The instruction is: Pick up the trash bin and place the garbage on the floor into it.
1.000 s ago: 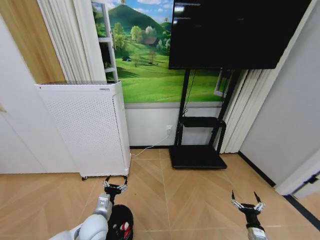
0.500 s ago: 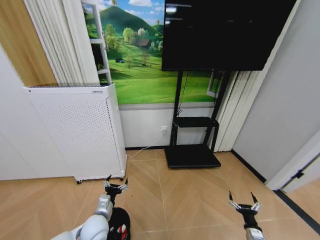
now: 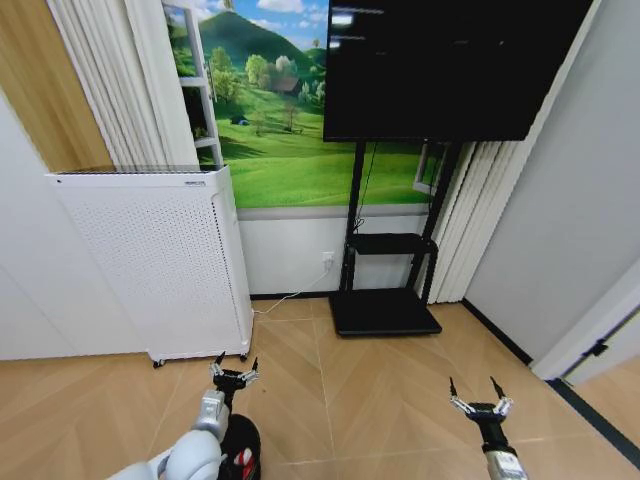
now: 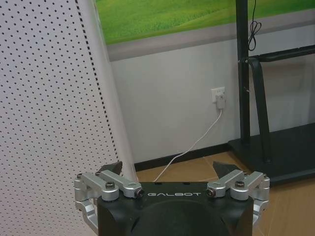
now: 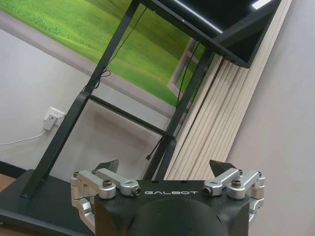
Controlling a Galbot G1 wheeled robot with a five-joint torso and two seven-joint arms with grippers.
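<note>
round black bin (image 3: 243, 447) with red litter (image 3: 246, 461) directly beneath left gripper (image 3: 234, 369), fingers apart; right gripper (image 3: 472, 394) splayed above herringbone floor (image 3: 370, 400).

My left gripper (image 4: 167, 173) and right gripper (image 5: 167, 167) match: black bodies lettered GALBOT in white, silver linkage bars fastened with dark screws, dark pointed fingertips (image 5: 220, 165). My left arm's shell is rounded grey-white.
</note>
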